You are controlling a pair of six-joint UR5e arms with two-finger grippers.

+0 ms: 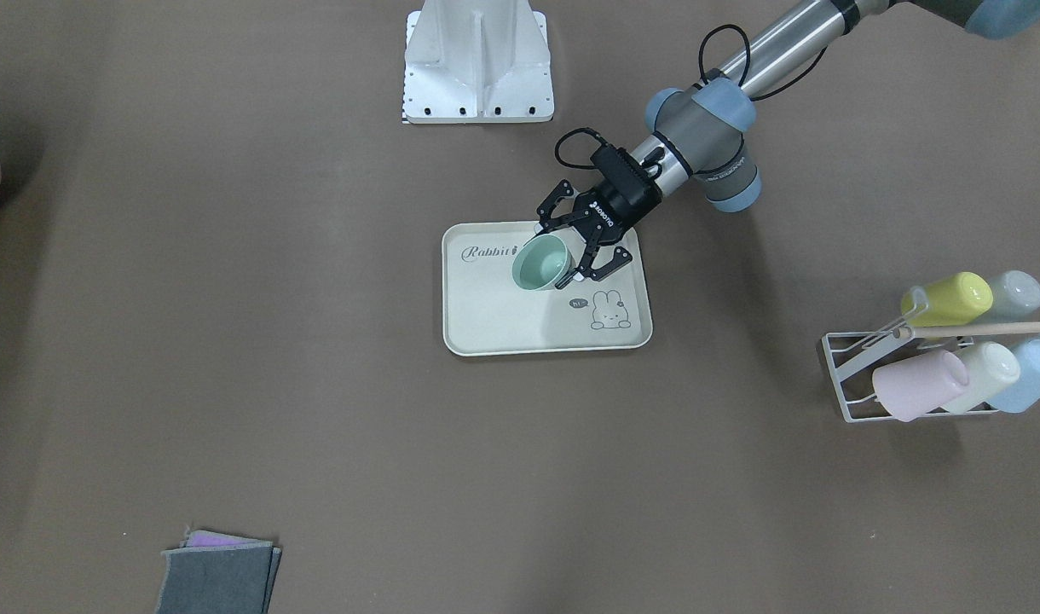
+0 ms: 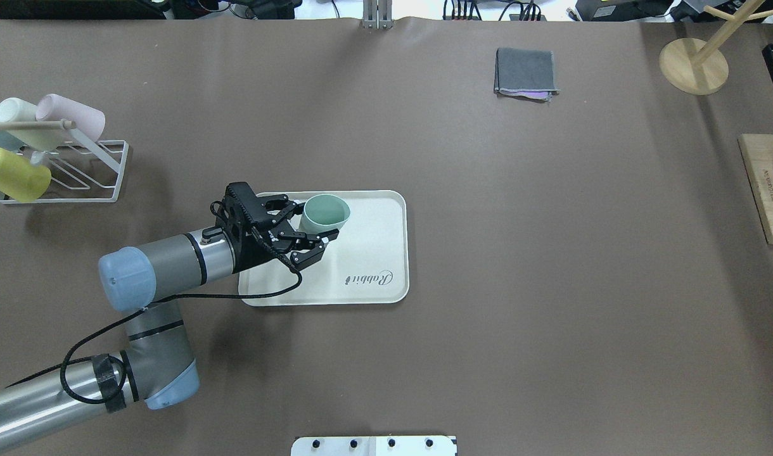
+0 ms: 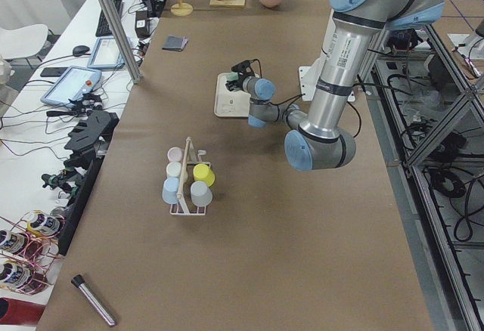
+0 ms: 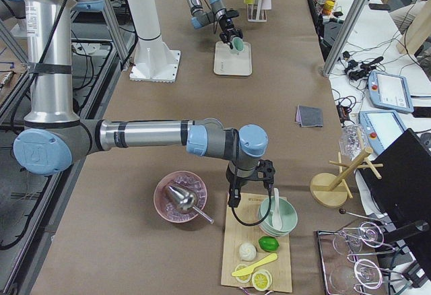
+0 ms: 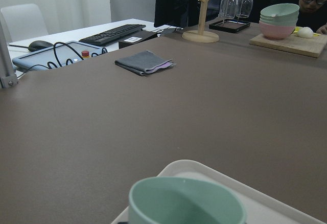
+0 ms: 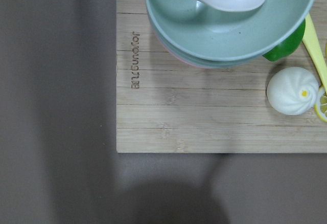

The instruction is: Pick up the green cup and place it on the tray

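Clasping the small teal-green plastic cup (image 2: 326,214), tilted, over the cream rectangular tray's (image 2: 374,253) middle, my left gripper (image 2: 313,221) should level it, lower, then release.

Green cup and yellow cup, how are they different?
The green cup is pale mint; the yellow cup is bright yellow-green. The green cup is held tilted by the left gripper over the tray; the yellow cup hangs upside down on the white rack. Both are plain cups without handles.
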